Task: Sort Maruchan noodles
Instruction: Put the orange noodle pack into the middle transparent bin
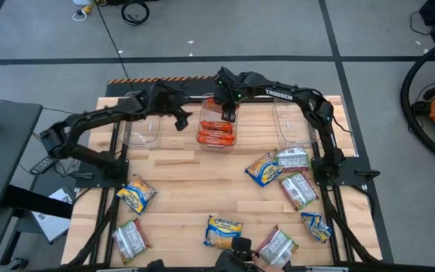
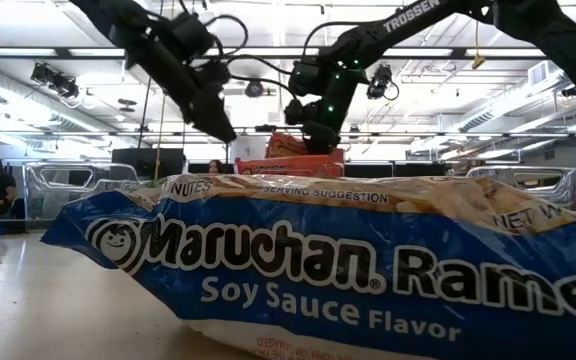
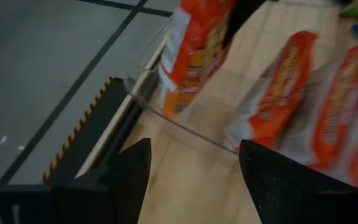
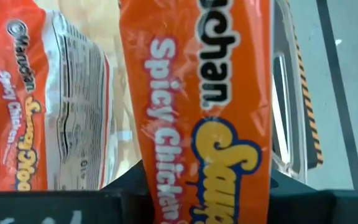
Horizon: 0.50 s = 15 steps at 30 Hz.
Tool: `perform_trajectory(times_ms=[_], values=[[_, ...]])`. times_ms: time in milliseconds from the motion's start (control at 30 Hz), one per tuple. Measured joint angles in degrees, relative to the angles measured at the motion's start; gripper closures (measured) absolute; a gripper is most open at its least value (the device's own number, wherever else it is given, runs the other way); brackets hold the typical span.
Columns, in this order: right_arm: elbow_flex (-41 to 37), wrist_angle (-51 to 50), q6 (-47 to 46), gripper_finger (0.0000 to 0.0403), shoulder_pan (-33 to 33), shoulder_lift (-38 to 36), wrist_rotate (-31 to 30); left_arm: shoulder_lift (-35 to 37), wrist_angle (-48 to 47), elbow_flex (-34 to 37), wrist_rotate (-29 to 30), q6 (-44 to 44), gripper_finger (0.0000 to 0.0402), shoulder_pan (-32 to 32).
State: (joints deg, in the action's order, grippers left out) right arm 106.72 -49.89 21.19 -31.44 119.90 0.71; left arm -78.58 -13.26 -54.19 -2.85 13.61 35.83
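Observation:
My right gripper (image 1: 229, 112) is shut on an orange-red Maruchan packet (image 4: 204, 93) over the middle clear bin (image 1: 202, 121), which holds a few more orange-red packets (image 1: 216, 136). My left gripper (image 1: 181, 121) is open and empty just left of that bin; in the left wrist view (image 3: 194, 162) it faces the bin's wall. Yellow-and-blue packets (image 1: 136, 195) (image 1: 223, 230) (image 1: 263, 168) and silvery-white packets (image 1: 131, 238) (image 1: 299, 189) lie flat on the table. One yellow-and-blue packet (image 2: 348, 260) fills the low view's foreground. My right gripper pinches the orange-red packet between its two fingers (image 4: 129, 183), at the packet's upper end (image 4: 210, 180). The fingers come from above, pointing down. The packet hangs upright below them (image 3: 191, 43) inside the middle bin's outline; whether its lower end touches the bin, I cannot tell.
Clear bins stand left (image 1: 142, 130) and right (image 1: 293, 125) of the middle one along the table's far side. More packets (image 1: 293, 159) lie near the right arm's base and the near edge (image 1: 278, 245) (image 1: 316, 225). Bare wood shows in the table's middle (image 1: 195, 177).

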Motion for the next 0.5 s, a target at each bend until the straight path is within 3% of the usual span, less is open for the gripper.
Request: perform_trajectory(times_ms=[333, 500], values=[[2.3, -9.0, -0.6, 0.0273, 0.2, 7.1, 6.2, 3.1, -3.9, 0.3, 0.3, -5.9, 0.0153, -6.3], [3.3, -10.4, 1.2, 0.0270, -0.1, 8.3, 11.8, 3.0, -4.7, 4.0, 1.2, -9.9, 0.0153, -13.3]])
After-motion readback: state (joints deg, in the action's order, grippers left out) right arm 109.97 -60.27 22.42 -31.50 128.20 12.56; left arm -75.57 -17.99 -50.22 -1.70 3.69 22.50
